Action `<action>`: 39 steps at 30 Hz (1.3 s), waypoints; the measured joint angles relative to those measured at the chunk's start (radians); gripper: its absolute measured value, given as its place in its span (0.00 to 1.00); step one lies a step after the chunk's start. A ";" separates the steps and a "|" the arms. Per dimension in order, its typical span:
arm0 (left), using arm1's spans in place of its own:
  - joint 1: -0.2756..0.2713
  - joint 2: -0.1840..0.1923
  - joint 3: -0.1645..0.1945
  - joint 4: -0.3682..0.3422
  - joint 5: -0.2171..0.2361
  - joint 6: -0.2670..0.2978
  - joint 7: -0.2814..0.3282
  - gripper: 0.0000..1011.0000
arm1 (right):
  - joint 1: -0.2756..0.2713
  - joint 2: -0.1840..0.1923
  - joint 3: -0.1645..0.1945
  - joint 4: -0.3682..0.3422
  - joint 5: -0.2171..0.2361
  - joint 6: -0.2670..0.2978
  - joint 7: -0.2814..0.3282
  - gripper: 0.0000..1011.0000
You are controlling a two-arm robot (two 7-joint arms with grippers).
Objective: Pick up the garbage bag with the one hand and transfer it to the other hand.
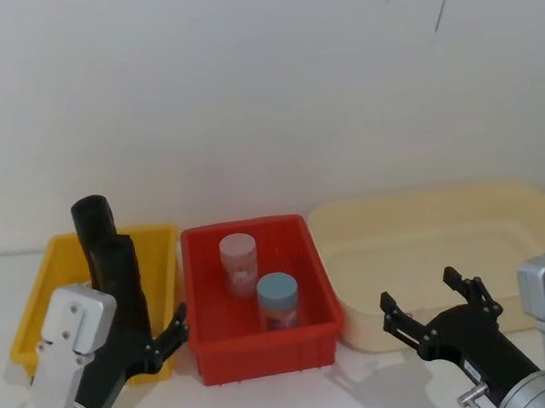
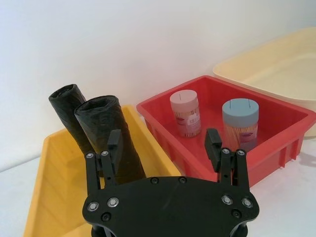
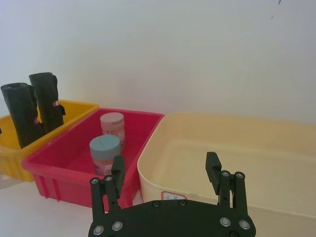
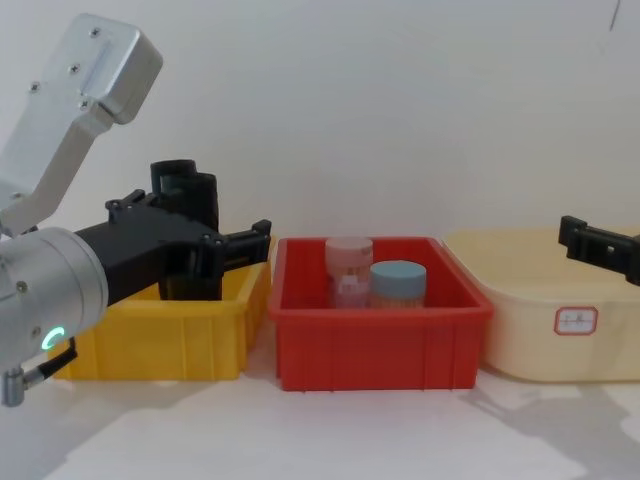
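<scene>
Chest view: you're at the reach step; left gripper, fingers spread, by the garbage bag.
Next: straddle it, then close.
Right gripper: fingers spread, parked.

Yellow bin, red bin containing pink-lidded jar and blue-lidded jar, cream tub, in a row on white table.
</scene>
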 joint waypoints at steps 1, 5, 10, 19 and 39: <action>0.000 0.000 0.000 0.000 0.000 0.000 0.000 0.99 | 0.000 0.000 0.000 0.000 0.000 0.000 0.000 0.99; 0.000 0.000 0.000 0.000 0.000 0.000 0.000 0.99 | 0.000 0.000 0.000 0.000 0.000 0.000 0.000 0.99; 0.000 0.000 0.000 0.000 0.000 0.000 0.000 0.99 | 0.000 0.000 0.000 0.000 0.000 0.000 0.000 0.99; 0.000 0.000 0.000 0.000 0.000 0.000 0.000 0.99 | 0.000 0.000 0.000 0.000 0.000 0.000 0.000 0.99; 0.049 -0.034 -0.058 -0.040 0.035 0.009 0.117 0.99 | 0.000 0.000 0.000 0.000 0.000 0.000 0.000 0.99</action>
